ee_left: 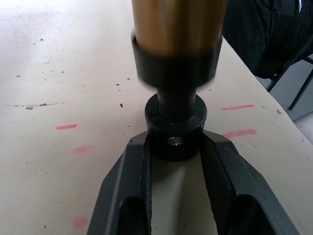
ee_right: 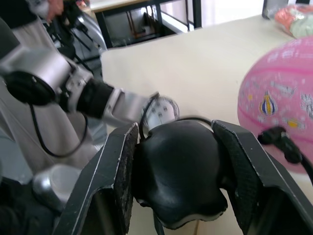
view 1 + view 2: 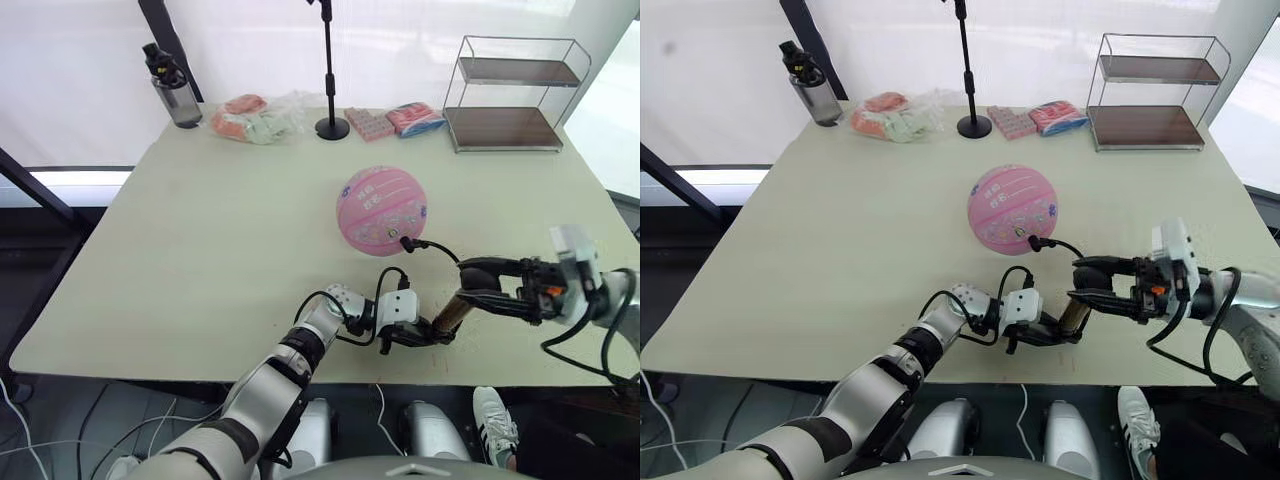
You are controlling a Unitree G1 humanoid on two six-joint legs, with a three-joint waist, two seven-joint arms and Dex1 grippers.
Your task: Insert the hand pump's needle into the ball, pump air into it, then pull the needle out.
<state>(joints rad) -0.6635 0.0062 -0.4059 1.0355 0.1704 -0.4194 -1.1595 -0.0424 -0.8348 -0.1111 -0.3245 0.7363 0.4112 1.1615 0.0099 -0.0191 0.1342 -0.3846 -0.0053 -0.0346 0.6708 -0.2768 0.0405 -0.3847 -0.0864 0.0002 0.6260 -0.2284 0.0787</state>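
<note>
The pink ball (image 3: 382,210) rests on the table, slightly right of centre. The needle's black fitting (image 3: 407,242) sits against the ball's near side, its pin hidden, and the thin black hose (image 3: 440,250) curves back from it. The hand pump's gold cylinder (image 3: 449,314) leans near the front edge. My left gripper (image 3: 428,334) is shut on the pump's black lower end cap (image 1: 176,132). My right gripper (image 3: 476,286) is shut on the black T-handle (image 2: 176,181) at the pump's upper end, just right of the ball (image 2: 279,103).
Along the table's far edge stand a water bottle (image 3: 175,92), packets in plastic wrap (image 3: 255,120), a black stand (image 3: 331,120), pink packets (image 3: 398,120) and a wire shelf (image 3: 512,95). The pump sits close to the table's front edge (image 3: 440,375).
</note>
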